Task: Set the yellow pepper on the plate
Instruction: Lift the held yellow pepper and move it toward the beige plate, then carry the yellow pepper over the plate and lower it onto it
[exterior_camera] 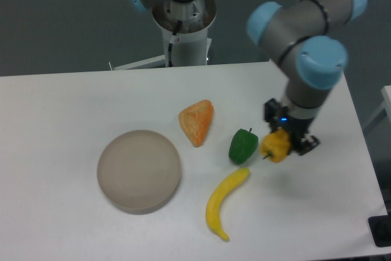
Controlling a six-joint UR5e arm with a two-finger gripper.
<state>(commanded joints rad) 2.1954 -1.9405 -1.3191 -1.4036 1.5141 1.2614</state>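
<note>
The yellow pepper (275,145) is small and lumpy, at the right of the table, just right of the green pepper (243,145). My gripper (282,140) holds it up with its fingers either side, shut on it. The pepper is well above the table. The plate (139,170) is a round grey-beige dish at the left centre of the table, well left of the gripper, with nothing on it.
An orange wedge-shaped piece (197,121) lies between the plate and the green pepper. A long yellow banana (225,202) lies in front of the green pepper. The robot base (183,22) stands at the table's back edge. The table's right edge is close to the gripper.
</note>
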